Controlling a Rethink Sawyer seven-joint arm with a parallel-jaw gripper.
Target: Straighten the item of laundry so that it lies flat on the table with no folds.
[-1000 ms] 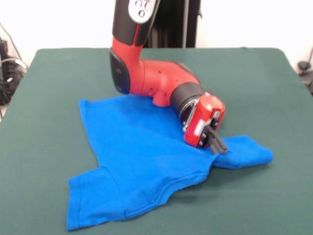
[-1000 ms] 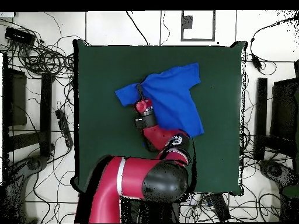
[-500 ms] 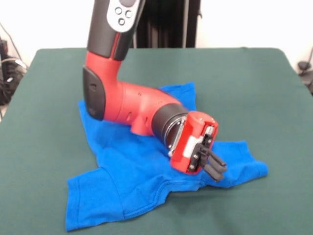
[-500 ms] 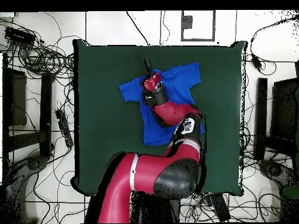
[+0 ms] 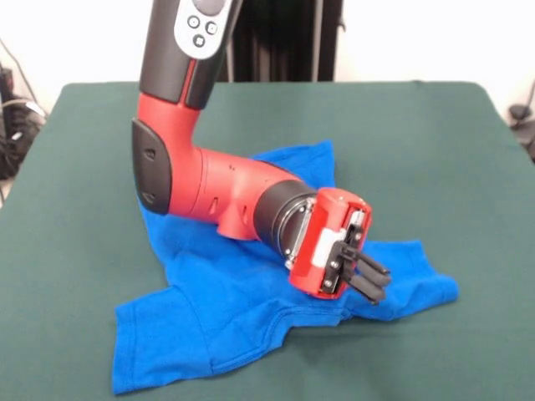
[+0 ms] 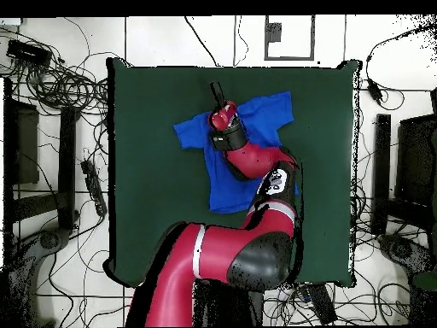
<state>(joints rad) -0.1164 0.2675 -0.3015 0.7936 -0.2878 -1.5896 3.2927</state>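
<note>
The item of laundry, a royal-blue T-shirt [image 5: 226, 301], lies rumpled on the green table [image 5: 435, 142]. One sleeve points to the near left and one to the right, and a corner shows behind the arm. My gripper [image 5: 378, 281] hangs high above the shirt's edge, tilted toward the near right. It is closed, with no cloth between its black fingers. From overhead the arm lies across the T-shirt [image 6: 265, 115] and hides its middle. The gripper [image 6: 215, 90] points past the shirt's upper edge over the table [image 6: 154, 171].
A black stand [image 5: 284, 38] rises behind the table. Cables [image 5: 12, 125] lie off its left edge. In the overhead view tangled cables [image 6: 60, 81] and dark equipment [image 6: 21, 145] ring the table. Bare green cloth lies on every side of the shirt.
The gripper rose off the fold by the right sleeve and came nearer, its fingers still closed. The arm swung left, uncovering the shirt's far corner. In the last half second it barely moved.
</note>
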